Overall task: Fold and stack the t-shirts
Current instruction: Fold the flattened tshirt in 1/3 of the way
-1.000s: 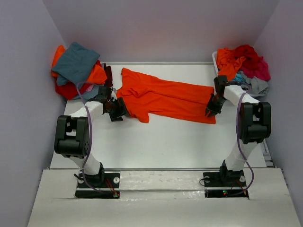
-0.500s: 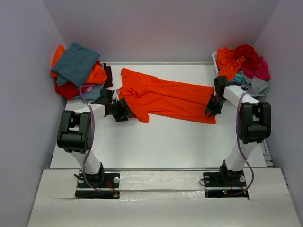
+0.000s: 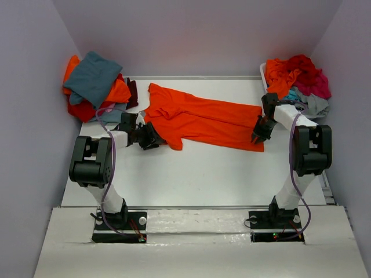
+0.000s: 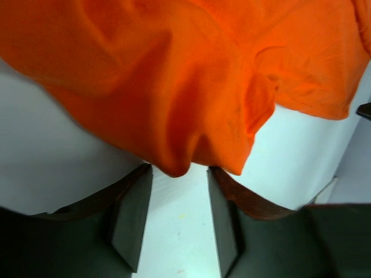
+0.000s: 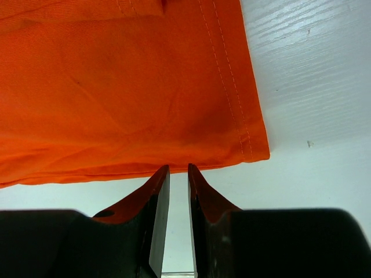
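A bright orange t-shirt point(image 3: 203, 119) lies spread across the white table point(image 3: 191, 174), its collar end to the left and its hem to the right. My left gripper point(image 3: 153, 136) lies low at the shirt's near left edge. In the left wrist view its jaws stand open, and a drooping fold of the orange cloth point(image 4: 174, 87) hangs at the left gripper point(image 4: 179, 169) between the tips. My right gripper point(image 3: 255, 137) sits at the shirt's near right corner. In the right wrist view a narrow gap shows table, and the right gripper point(image 5: 178, 168) meets the shirt's near side edge beside the hem point(image 5: 116, 87).
A stack of folded shirts point(image 3: 93, 78), teal-grey on top of orange and red, sits off the table's back left corner, with a dark cloth point(image 3: 132, 92) beside it. At the back right a white bin point(image 3: 263, 72) holds a heap of red, orange, magenta and grey shirts point(image 3: 301, 75).
My left gripper has slid a little to the right, up against the shirt's edge, and its jaws have narrowed slightly. The right arm and the shirt have stayed still.
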{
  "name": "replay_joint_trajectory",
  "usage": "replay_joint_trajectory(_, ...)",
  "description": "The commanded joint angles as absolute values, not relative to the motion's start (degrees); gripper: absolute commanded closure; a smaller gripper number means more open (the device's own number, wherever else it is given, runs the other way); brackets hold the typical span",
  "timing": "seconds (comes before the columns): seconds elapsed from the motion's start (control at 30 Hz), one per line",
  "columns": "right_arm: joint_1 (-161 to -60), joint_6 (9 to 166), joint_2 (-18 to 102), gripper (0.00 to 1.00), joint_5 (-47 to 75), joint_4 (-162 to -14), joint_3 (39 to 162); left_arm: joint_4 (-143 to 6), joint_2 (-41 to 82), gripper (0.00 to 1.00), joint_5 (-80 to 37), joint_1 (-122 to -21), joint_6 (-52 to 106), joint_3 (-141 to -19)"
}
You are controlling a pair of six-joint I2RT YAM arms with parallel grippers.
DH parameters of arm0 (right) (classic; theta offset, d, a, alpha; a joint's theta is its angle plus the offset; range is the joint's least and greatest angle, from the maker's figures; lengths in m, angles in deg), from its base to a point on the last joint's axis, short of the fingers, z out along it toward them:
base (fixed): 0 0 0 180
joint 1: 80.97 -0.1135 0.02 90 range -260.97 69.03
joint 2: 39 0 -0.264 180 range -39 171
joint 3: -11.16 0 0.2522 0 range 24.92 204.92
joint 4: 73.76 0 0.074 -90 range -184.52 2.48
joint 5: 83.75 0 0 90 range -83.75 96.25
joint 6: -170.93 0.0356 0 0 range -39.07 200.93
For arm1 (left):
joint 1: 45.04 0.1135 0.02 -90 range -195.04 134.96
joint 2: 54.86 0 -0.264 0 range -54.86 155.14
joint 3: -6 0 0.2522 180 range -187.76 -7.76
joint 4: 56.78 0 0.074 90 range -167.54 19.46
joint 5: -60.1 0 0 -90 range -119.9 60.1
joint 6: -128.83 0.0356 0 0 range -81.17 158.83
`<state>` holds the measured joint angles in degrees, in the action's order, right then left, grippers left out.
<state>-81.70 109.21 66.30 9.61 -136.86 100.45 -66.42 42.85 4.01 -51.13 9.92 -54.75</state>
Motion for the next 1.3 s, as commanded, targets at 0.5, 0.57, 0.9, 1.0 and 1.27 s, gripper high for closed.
replay_joint_trajectory(0.5,-81.23,109.15,66.82,0.75,8.89,-136.21,100.6,-75.72,40.32,0.72,-4.24,-50.75,15.1,-58.21)
replay_joint_trajectory(0.57,-81.23,109.15,66.73,0.75,8.89,-136.12,100.51,-75.46,40.94,0.7,-4.68,-50.75,14.66,-58.39)
replay_joint_trajectory(0.9,-81.23,108.97,66.21,0.75,8.36,-136.21,100.07,-74.32,42.61,0.63,-5.47,-50.75,14.22,-59.01)
replay_joint_trajectory(1.0,-81.23,108.8,66.12,0.75,8.27,-136.3,100.16,-73.88,42.7,0.53,-5.65,-50.75,14.13,-58.92)
replay_joint_trajectory(1.27,-81.23,108.71,65.77,0.75,8.19,-136.38,99.81,-73.7,44.89,0.41,-6.35,-50.75,14.31,-60.23)
